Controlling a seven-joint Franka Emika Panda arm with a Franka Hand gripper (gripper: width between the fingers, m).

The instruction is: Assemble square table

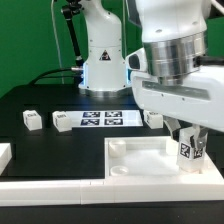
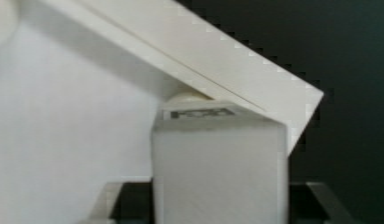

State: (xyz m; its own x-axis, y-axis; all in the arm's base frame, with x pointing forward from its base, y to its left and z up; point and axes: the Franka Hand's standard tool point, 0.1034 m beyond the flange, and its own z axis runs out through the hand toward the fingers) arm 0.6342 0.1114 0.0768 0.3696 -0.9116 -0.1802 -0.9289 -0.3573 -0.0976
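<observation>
Nearest you in the exterior view, a white rail [image 1: 55, 186] runs along the front edge of the black table [image 1: 25, 98]. Just behind it lies the slab [image 1: 135, 160], flat, rim up, on the exterior view's right half.

Over the slab's near corner on the exterior view's right, your claw [image 1: 188, 142] points straight down. Its fingers are closed partway, to the width of one leg [image 1: 187, 153], which they clamp upright with its tag facing the camera. In the wrist view the leg [image 2: 215, 165] stands between the dark fingers [image 2: 128, 200], and its tagged end meets the slab's corner rim [image 2: 207, 60]. You cannot tell from either view whether it sits in a socket.

Farther back, the marker board [image 1: 100, 120] lies flat mid-table. Loose legs [image 1: 33, 120] rest near it: two off its end at the exterior view's left, one just beside its other end. Behind them all stands the arm base [image 1: 102, 55].
</observation>
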